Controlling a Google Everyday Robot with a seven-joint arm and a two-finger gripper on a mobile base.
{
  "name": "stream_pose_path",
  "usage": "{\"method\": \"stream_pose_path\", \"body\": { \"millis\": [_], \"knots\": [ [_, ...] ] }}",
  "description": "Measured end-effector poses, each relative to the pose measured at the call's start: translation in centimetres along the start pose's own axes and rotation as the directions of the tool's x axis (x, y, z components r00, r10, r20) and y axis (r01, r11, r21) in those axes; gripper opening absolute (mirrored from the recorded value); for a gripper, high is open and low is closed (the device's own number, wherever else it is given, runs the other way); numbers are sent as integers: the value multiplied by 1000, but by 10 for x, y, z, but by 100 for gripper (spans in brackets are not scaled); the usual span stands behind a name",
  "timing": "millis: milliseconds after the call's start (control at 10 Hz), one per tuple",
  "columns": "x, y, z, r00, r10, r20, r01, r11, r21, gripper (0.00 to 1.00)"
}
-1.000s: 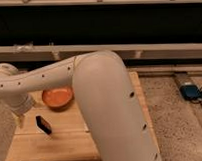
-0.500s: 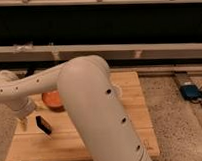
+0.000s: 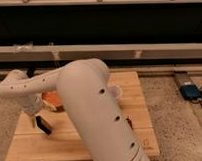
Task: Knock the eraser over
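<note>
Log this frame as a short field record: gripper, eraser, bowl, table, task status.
gripper: low over the table's left part, just left of the eraser
eraser: small black slab, standing, leaning a little
orange bowl: behind the eraser, mostly hidden by the arm
wooden table: holds eraser and bowl
blue device: on the floor, right of the table
task status: eraser not yet knocked over
</note>
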Motion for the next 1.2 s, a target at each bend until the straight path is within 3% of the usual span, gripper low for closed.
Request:
{"method": "stream_pose_path", "body": {
  "millis": [300, 600, 700, 800, 1200],
  "knots": [
    [-17, 35, 15, 993, 110, 33, -111, 993, 35, 80],
    [-45, 90, 28, 964, 261, 48, -265, 960, 96, 80],
    [-50, 97, 26, 959, 280, 31, -282, 952, 121, 80],
    [-52, 102, 17, 960, 281, -16, -275, 949, 155, 80],
    [-37, 103, -33, 959, 208, -191, -161, 958, 236, 80]
  ]
}}
